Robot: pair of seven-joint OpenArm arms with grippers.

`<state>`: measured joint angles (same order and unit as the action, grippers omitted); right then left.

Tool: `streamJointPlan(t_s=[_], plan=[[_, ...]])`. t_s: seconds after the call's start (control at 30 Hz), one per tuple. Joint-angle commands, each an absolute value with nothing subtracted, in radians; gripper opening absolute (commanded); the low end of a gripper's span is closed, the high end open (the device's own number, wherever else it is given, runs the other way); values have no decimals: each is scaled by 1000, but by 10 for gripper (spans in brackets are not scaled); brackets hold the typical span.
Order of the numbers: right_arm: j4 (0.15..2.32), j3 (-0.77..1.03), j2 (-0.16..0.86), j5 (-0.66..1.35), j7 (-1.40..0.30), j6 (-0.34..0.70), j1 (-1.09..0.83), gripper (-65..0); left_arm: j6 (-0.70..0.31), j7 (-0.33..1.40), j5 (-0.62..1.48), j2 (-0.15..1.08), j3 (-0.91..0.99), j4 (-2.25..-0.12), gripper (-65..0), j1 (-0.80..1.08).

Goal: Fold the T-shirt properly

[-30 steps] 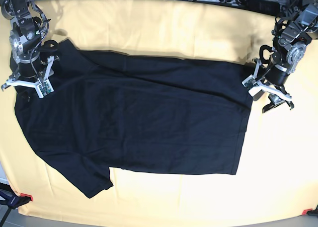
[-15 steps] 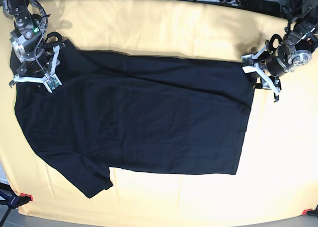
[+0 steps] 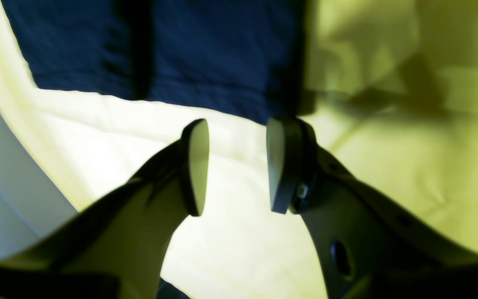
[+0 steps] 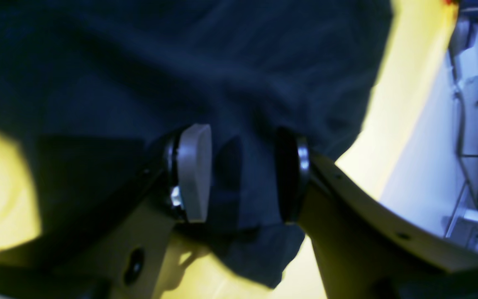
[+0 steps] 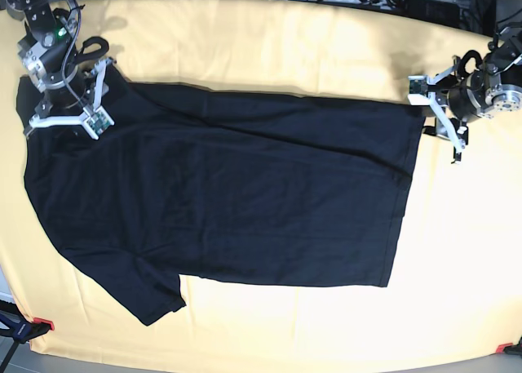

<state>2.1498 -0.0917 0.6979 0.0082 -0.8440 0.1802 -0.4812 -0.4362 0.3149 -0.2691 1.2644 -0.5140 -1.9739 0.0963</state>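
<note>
Pads of the right gripper (image 4: pixel 239 174) stand apart over dark cloth, holding nothing; the left gripper (image 3: pixel 232 166) gapes less widely above bare yellow tablecloth (image 5: pixel 269 46). One black T-shirt (image 5: pixel 236 202) lies flat mid-table, no logo visible, both wrist views blurred.

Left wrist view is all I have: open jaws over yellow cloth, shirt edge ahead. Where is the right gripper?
Observer: The right gripper hovers over the shoulder end of the T-shirt, opposite your end.
Operator: Is it holding fabric?
Observer: No. Its wrist view shows the pads apart, with the shirt lying beneath them.
Operator: Is the shirt folded yet?
Observer: The base view shows it lying flat on the tablecloth, with one sleeve sticking out toward the near edge.
</note>
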Motion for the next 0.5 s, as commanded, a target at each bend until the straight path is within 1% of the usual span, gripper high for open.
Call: streamJointPlan(t_s=[0.0,0.07,0.13,0.17,0.27,0.47], plan=[[2172,-83,715,-16,-836,158,-482,-376,-427,313,-271,1290,-503,-1981,-409,86],[2172,-83,715,-30,-834,139,-504,-376,-442,281,-270,1290,-503,-1981,-409,86],[2172,-83,715,-34,-834,128,-519,-376,-492,256,-252,1290,-503,-1981,-406,89],[2172,-83,715,-34,-835,126,-524,-376,-509,257,-252,1288,-503,-1980,-390,88],[2171,-83,715,-33,-843,123,-523,-376,-497,261,-253,1285,-503,-1955,-347,88],[2171,-83,715,-29,-842,109,-523,-376,-498,196,-257,1259,-504,-1887,-346,88]])
